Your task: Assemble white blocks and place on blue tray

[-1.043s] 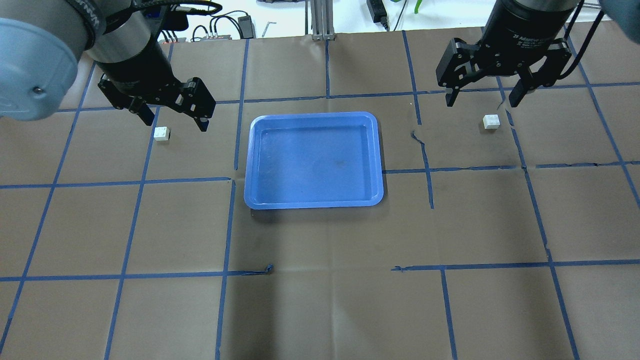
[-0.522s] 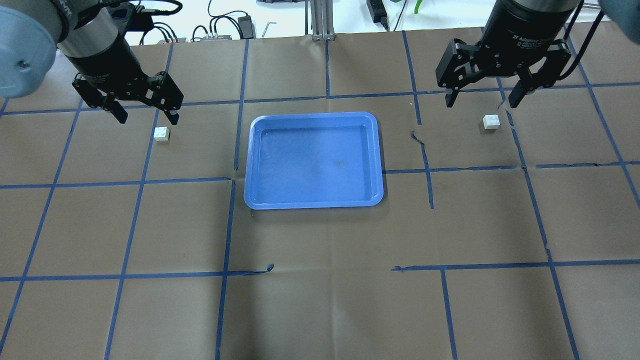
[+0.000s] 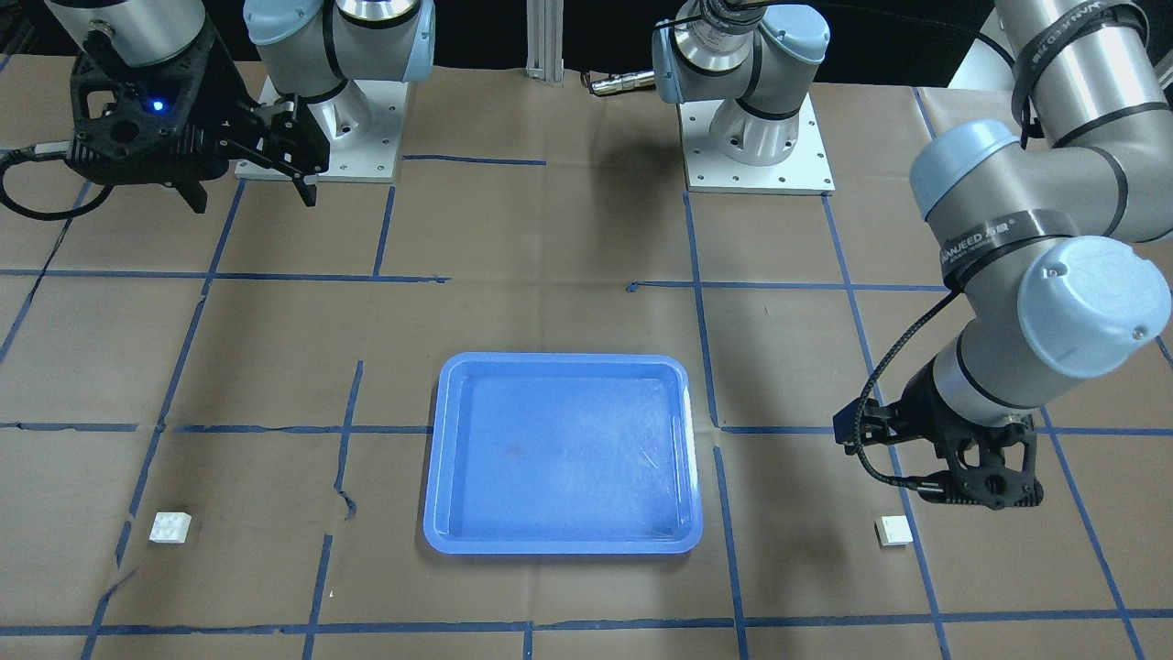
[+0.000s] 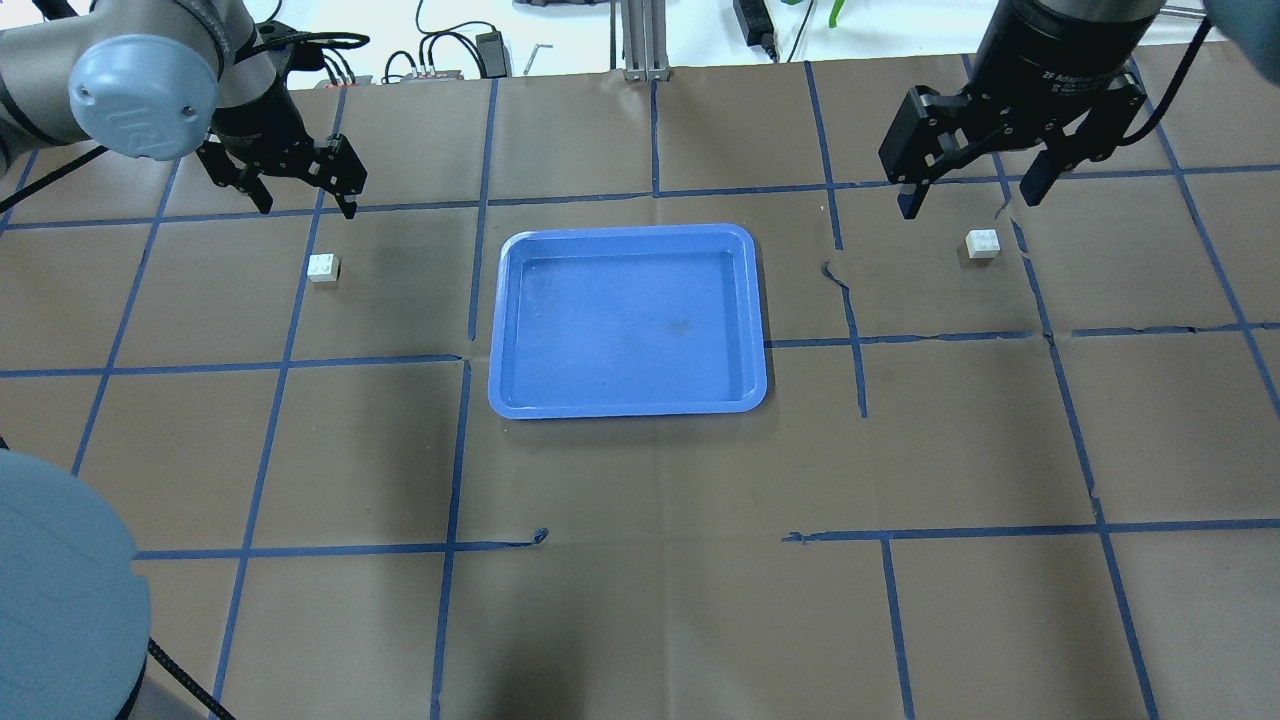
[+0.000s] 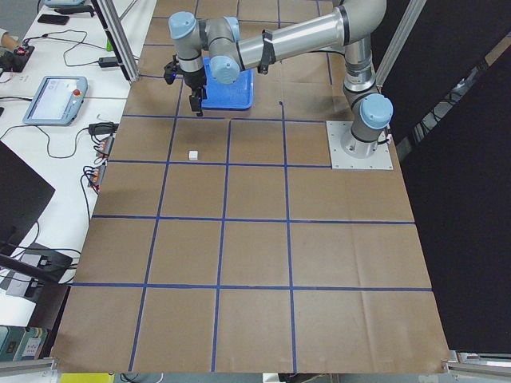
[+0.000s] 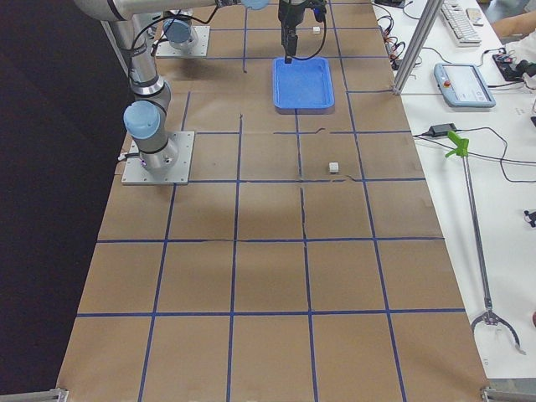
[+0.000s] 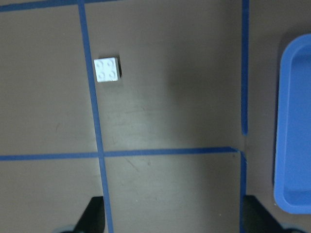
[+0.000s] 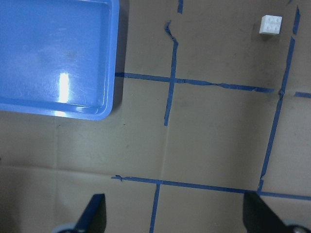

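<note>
The blue tray (image 4: pixel 628 320) lies empty mid-table; it also shows in the front view (image 3: pixel 561 454). One white block (image 4: pixel 323 267) sits on the table left of it, and shows in the left wrist view (image 7: pixel 107 70) and the front view (image 3: pixel 893 530). The other white block (image 4: pixel 982 243) sits right of the tray, and shows in the right wrist view (image 8: pixel 270 25) and the front view (image 3: pixel 170 527). My left gripper (image 4: pixel 307 205) is open and empty, above the table short of the left block. My right gripper (image 4: pixel 968 203) is open and empty, high above the table short of the right block.
Brown paper with a grid of blue tape lines covers the table (image 4: pixel 640 560). Cables and power bricks (image 4: pixel 450 55) lie past the far edge. My left arm's elbow (image 4: pixel 60 590) hangs over the near left corner. The arm bases (image 3: pixel 751 147) stand at the robot's side.
My left gripper has moved left and toward the far edge, from well short of the left block to nearer it; its arm has swung around. The right gripper has barely moved.
</note>
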Controlling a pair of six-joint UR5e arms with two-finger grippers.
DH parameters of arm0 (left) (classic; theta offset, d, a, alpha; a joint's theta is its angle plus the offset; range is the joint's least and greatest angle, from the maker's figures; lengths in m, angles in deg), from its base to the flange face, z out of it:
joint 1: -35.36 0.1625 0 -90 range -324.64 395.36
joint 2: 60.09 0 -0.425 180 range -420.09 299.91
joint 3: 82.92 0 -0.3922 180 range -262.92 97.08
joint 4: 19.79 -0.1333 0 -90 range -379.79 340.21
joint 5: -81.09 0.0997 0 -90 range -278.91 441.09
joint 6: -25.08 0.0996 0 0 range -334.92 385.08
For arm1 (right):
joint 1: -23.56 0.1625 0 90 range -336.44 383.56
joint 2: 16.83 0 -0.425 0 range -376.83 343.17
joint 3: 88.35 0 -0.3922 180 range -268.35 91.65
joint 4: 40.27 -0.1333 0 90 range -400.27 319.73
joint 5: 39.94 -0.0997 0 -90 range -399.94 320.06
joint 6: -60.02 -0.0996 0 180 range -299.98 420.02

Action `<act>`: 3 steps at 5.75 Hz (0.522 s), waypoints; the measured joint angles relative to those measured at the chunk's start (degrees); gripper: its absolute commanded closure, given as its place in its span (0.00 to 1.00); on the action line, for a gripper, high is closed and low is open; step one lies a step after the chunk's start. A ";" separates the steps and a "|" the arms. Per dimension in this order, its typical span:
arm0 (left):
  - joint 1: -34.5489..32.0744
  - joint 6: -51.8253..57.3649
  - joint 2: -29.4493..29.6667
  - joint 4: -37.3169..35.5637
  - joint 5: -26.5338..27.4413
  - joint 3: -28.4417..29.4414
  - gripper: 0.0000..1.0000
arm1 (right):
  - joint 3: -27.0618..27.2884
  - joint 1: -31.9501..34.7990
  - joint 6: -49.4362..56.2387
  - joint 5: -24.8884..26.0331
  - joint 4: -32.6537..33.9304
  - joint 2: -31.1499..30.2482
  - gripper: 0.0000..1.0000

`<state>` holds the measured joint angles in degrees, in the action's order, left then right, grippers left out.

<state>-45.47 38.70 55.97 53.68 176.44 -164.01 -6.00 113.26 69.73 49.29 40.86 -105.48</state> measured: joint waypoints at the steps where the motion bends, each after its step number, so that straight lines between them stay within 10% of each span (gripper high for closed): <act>1: 0.49 0.69 4.87 -6.57 0.01 -0.17 0.01 | 0.00 -0.18 9.44 -0.01 0.32 0.37 0.00; 3: 3.27 3.09 9.99 -13.74 -0.28 -1.51 0.01 | 0.00 -3.54 38.19 -0.19 1.32 2.74 0.00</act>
<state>-42.20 41.79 65.96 39.94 176.16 -165.52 -6.00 109.71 107.93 49.09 42.18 -102.74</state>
